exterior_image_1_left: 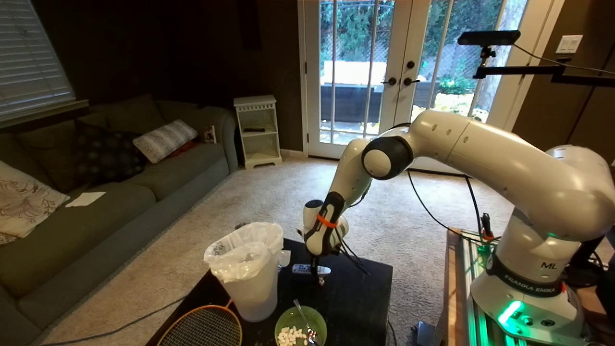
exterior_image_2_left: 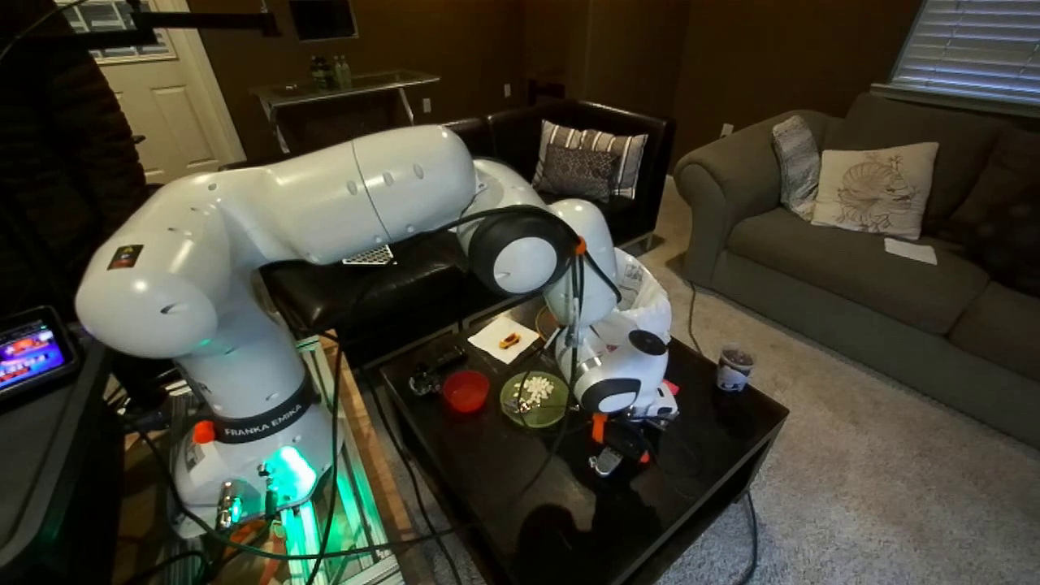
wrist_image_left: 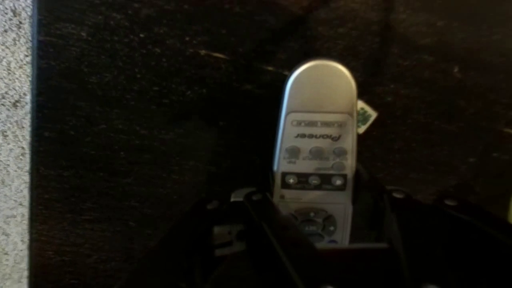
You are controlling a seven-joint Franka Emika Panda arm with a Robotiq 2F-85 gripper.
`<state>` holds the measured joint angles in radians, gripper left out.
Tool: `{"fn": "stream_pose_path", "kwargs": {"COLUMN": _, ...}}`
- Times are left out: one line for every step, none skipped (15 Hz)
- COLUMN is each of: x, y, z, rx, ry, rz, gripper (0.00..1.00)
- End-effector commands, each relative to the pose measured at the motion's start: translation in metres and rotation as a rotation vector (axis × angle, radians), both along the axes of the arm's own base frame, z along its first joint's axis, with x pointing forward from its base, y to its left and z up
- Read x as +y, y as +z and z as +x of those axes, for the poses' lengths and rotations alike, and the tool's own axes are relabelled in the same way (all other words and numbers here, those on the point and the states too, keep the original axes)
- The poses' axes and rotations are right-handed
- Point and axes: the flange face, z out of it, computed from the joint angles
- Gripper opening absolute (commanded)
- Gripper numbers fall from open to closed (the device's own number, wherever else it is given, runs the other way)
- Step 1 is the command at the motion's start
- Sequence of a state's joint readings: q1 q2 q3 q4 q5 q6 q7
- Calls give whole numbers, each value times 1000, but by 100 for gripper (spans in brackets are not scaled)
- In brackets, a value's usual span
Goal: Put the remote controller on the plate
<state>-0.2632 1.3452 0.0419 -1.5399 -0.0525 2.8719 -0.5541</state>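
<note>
The gripper (wrist_image_left: 315,196) is low over the dark table (exterior_image_1_left: 360,298), with one finger on each side of the remote controller (wrist_image_left: 319,148). The fingers look close to its edges, but it is hard to tell if they are squeezing it or only standing around it. The remote controller is right between them, buttons up, but it is hard to tell if it rests on the table or is held a little above it. So getting to it looks done.

The plate (exterior_image_1_left: 289,318) is on the same table, off to one side of the gripper and apart from the fingers. White bits (exterior_image_1_left: 289,335) and a spoon (exterior_image_1_left: 303,317) are in it, and the remote controller is not. Most of the job seems left: carry it across to the plate, set it down and let go. The spoon might make it sit crooked there.
</note>
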Motion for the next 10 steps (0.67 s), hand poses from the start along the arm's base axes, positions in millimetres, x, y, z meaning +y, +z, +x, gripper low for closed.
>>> {"fn": "stream_pose_path", "kwargs": {"x": 48, "y": 16, "z": -40, "rx": -33, "ry": 121, "rz": 61, "gripper": 27}}
{"fn": "stream_pose_path", "kwargs": {"x": 62, "y": 18, "z": -50, "rx": -54, "ry": 145, "rz": 71, "gripper": 27}}
{"fn": "stream_pose_path", "kwargs": {"x": 78, "y": 20, "z": -61, "rx": -64, "ry": 190, "rz": 83, "gripper": 27}}
{"fn": "stream_pose_path", "kwargs": {"x": 95, "y": 22, "z": -74, "rx": -50, "ry": 246, "rz": 84, "gripper": 27}}
{"fn": "stream_pose_path", "kwargs": {"x": 109, "y": 24, "z": -88, "rx": -48, "ry": 274, "rz": 79, "gripper": 27}}
{"fn": "stream_pose_path", "kwargs": {"x": 122, "y": 28, "z": -101, "rx": -49, "ry": 306, "rz": 70, "gripper": 27}}
{"fn": "stream_pose_path", "kwargs": {"x": 133, "y": 33, "z": -113, "rx": -67, "ry": 332, "rz": 58, "gripper": 27}}
{"fn": "stream_pose_path", "kwargs": {"x": 143, "y": 40, "z": -126, "rx": -73, "ry": 343, "rz": 53, "gripper": 27}}
{"fn": "stream_pose_path", "kwargs": {"x": 130, "y": 12, "z": -101, "rx": -70, "ry": 308, "rz": 77, "gripper": 52}}
{"fn": "stream_pose_path", "kwargs": {"x": 139, "y": 17, "z": -112, "rx": -73, "ry": 325, "rz": 71, "gripper": 52}}
